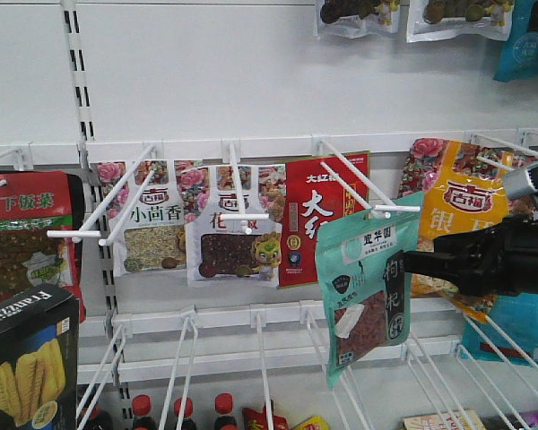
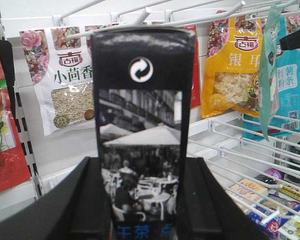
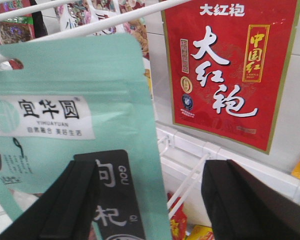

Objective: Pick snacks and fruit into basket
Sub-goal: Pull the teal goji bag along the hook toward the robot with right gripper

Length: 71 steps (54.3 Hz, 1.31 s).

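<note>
A teal goji berry pouch [image 1: 368,287] hangs from a white peg at centre right, tilted. My right gripper [image 1: 411,262] reaches in from the right at its edge. In the right wrist view the pouch [image 3: 65,75] fills the left, and the right gripper [image 3: 150,170] is open, its jaws wide apart. Its left finger [image 3: 75,200] overlaps the pouch's black label and its right finger [image 3: 230,200] stands clear. The black Franzzi box [image 1: 27,358] sits at lower left. My left gripper [image 2: 142,165] is shut on this box [image 2: 142,100], holding it upright. Basket and fruit are out of view.
A red pouch [image 1: 318,215], white floral-topped pouches [image 1: 148,215] and a yellow pouch [image 1: 457,206] hang on long white wire pegs [image 1: 350,184] jutting toward me. Bottles [image 1: 143,412] stand below. Wire dividers [image 2: 240,145] and boxed goods fill the lower shelf.
</note>
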Motion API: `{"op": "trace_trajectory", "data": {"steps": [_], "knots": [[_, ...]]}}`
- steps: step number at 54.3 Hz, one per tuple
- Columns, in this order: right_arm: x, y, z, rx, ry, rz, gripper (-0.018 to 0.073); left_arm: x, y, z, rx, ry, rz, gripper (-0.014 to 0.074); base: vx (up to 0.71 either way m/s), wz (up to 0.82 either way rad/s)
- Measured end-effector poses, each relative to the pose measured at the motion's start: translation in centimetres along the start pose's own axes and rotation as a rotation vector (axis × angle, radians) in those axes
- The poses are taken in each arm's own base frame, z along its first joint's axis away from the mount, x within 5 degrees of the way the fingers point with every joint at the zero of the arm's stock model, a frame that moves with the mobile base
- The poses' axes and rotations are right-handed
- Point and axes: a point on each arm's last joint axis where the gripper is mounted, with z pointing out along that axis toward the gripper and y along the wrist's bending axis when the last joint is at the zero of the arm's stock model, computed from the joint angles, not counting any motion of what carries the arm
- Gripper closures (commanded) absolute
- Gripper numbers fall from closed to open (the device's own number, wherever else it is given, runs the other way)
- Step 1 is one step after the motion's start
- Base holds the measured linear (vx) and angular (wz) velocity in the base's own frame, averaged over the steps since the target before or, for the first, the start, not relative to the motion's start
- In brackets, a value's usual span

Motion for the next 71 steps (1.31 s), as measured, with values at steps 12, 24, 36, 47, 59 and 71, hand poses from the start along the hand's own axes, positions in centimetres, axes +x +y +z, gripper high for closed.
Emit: {"op": "trace_trajectory", "data": {"steps": [12,24,36,47,59,71], "knots": [[0.0,0.2,0.0,-0.024,0.002,-0.017,0.0062,0.0,0.0,0.0,0.000,0.000,0.000,0.0594,0.00,0.00],[-1.0,1.5,-1.0,-0.050,-0.018,-0.044,0.0062,0.0,0.0,0.0,0.000,0.000,0.000,0.0594,0.00,0.00],[-2.1,2.6,-2.0,-0.038,-0.046,-0.112,0.0062,0.0,0.0,0.0,0.000,0.000,0.000,0.0594,0.00,0.00],[-2.2,2.0,-2.0,0.028,-0.053,-0.180,0.0062,0.0,0.0,0.0,0.000,0.000,0.000,0.0594,0.00,0.00],[-2.1,1.8,-1.9,0.037,-0.050,-0.195,0.0062,0.0,0.0,0.0,0.000,0.000,0.000,0.0594,0.00,0.00],[-0.8,0.6,-0.7,0.016,-0.018,-0.171,0.0062,0.0,0.0,0.0,0.000,0.000,0.000,0.0594,0.00,0.00]]}}
